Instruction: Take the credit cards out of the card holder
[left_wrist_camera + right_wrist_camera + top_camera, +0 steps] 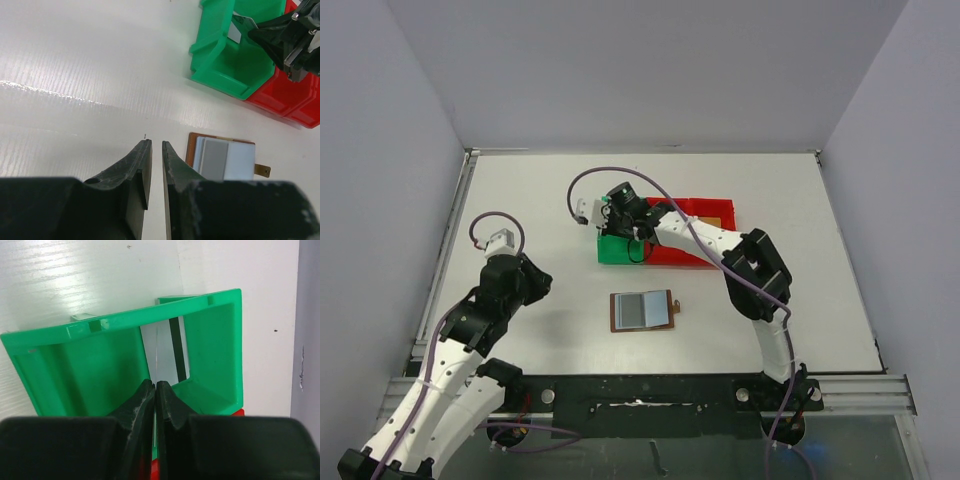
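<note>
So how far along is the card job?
The card holder lies open. The right gripper is shut on one credit card at the green bin. A grey card sits in the holder, yet to come out.

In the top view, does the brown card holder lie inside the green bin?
No, the card holder lies open on the white table, apart from the green bin and nearer to the arm bases.
</note>
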